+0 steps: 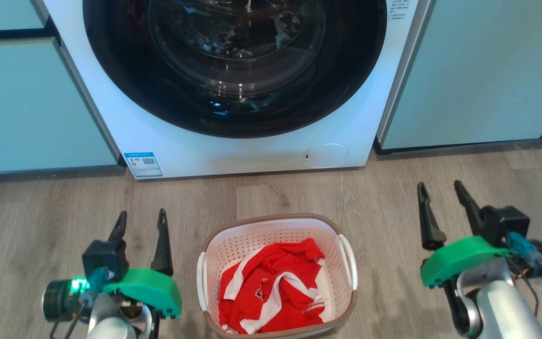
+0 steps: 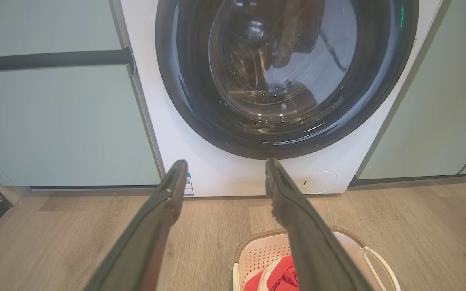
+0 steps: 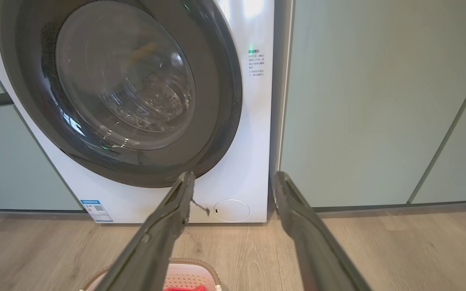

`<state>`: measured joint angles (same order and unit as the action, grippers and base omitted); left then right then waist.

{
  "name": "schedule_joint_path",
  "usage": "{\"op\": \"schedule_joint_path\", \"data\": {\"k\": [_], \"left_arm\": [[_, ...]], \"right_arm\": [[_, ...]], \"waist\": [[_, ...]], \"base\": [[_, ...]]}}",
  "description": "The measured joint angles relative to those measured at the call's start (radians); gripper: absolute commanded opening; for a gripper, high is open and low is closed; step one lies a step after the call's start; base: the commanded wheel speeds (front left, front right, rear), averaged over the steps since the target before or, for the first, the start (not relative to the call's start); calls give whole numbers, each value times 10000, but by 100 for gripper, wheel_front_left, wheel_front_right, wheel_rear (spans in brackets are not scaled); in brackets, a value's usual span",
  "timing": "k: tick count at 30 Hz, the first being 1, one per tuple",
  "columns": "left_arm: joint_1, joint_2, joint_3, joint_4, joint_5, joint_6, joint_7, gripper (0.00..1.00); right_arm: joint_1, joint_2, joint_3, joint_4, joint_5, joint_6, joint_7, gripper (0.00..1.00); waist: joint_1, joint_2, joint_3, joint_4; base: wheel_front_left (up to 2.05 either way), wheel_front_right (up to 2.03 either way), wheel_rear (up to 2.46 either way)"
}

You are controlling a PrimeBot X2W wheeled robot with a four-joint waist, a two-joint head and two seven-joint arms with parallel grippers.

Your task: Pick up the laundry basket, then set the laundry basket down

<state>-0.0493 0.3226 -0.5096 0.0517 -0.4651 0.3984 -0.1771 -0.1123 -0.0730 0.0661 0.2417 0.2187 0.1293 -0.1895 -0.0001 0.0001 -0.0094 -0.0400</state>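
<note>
The laundry basket (image 1: 252, 238), white and perforated with a brown rim and white loop handles, stands on the wood floor between my arms, holding a red and white garment (image 1: 273, 287). My left gripper (image 1: 141, 220) hovers open to the basket's left, apart from it. Open as well, my right gripper (image 1: 440, 190) is off to the basket's right, well clear of the handle. In the left wrist view the basket (image 2: 263, 252) lies partly behind the right finger of that gripper (image 2: 225, 169). The right wrist view has the basket's rim (image 3: 194, 264) at its bottom edge below the gripper (image 3: 233, 180).
A white front-loading washing machine (image 1: 271, 155) with a dark round door (image 1: 233, 61) stands just beyond the basket. Pale green cabinet fronts (image 1: 478, 70) flank it on both sides. Wood floor (image 1: 384, 197) spreads around the basket.
</note>
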Motion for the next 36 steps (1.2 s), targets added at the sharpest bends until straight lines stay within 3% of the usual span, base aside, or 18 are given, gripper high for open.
{"op": "schedule_joint_path", "data": {"k": [35, 36], "left_arm": [[283, 184, -144, -155, -29, 165, 123, 100], [283, 192, -186, -148, -29, 155, 190, 0]], "right_arm": [[391, 132, -121, -525, 21, 0, 387, 100], [391, 132, -121, -525, 21, 0, 387, 0]], "waist": [[0, 0, 45, 31], [0, 0, 47, 30]], "base": [[0, 0, 0], [0, 0, 0]]}}
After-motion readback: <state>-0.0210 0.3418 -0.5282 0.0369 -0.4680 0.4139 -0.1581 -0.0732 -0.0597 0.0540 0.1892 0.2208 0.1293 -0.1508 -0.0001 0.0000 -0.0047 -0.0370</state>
